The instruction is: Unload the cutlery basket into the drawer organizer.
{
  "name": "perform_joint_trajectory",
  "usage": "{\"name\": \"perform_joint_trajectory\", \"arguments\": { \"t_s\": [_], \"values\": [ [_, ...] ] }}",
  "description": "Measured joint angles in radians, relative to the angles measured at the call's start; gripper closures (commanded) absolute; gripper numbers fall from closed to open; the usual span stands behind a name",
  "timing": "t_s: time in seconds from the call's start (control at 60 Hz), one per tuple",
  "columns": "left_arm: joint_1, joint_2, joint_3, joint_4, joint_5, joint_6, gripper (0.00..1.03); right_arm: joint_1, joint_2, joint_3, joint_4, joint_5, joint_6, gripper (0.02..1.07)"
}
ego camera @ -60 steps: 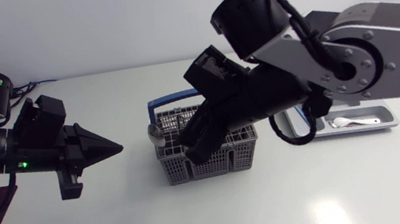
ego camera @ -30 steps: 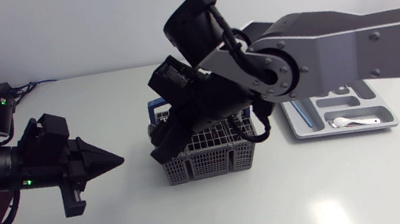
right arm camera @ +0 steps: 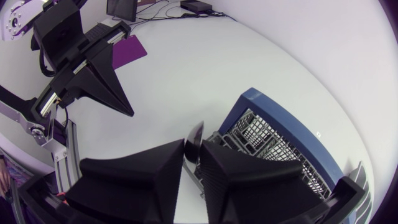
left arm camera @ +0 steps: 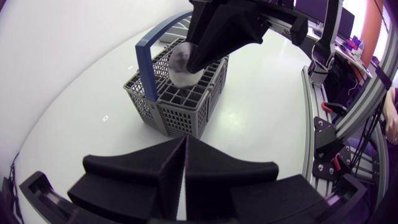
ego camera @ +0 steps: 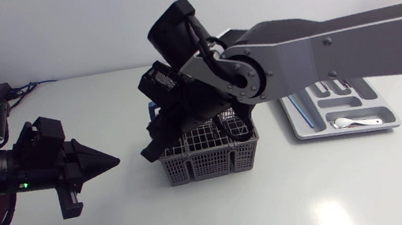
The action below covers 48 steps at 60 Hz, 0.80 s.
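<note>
A grey mesh cutlery basket [ego camera: 212, 157] with a blue handle [left arm camera: 147, 48] stands mid-table. My right arm reaches across it from the right, and my right gripper [ego camera: 151, 149] hangs over the basket's left end. In the right wrist view my right gripper [right arm camera: 191, 153] is shut on the bowl of a shiny spoon [right arm camera: 194, 138] standing up from the basket [right arm camera: 267, 146]. The left wrist view shows that spoon [left arm camera: 181, 63] against the black fingers. My left gripper [ego camera: 116, 159] is shut and empty, pointing at the basket from the left. The grey organizer [ego camera: 382, 124] lies at the right.
One spoon [ego camera: 356, 123] lies in the organizer's front compartment and a blue-handled piece [ego camera: 305, 117] in its left slot. The basket's blue handle [right arm camera: 245, 102] rises just beside my right gripper. Bare table stretches in front of the basket.
My right arm has swung left across the basket, and its fingers have closed on the spoon at the basket's left end. The left arm has barely moved.
</note>
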Motion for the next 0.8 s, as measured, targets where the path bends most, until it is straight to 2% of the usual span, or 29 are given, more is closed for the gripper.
{"name": "perform_joint_trajectory", "arguments": {
  "t_s": [0.417,0.6,0.8],
  "values": [
    [-0.005,-0.001,-0.017,0.016,0.000,0.000,0.85,0.013,-0.025,0.021,-0.042,-0.006,0.008,1.01],
    [-0.072,0.021,-0.020,0.084,-0.002,-0.005,0.85,-0.003,-0.048,0.021,-0.046,-0.056,0.019,1.01],
    [-0.146,0.086,-0.021,0.142,-0.066,-0.034,0.86,-0.032,-0.072,0.024,-0.071,-0.108,0.029,1.01]
  ]
}}
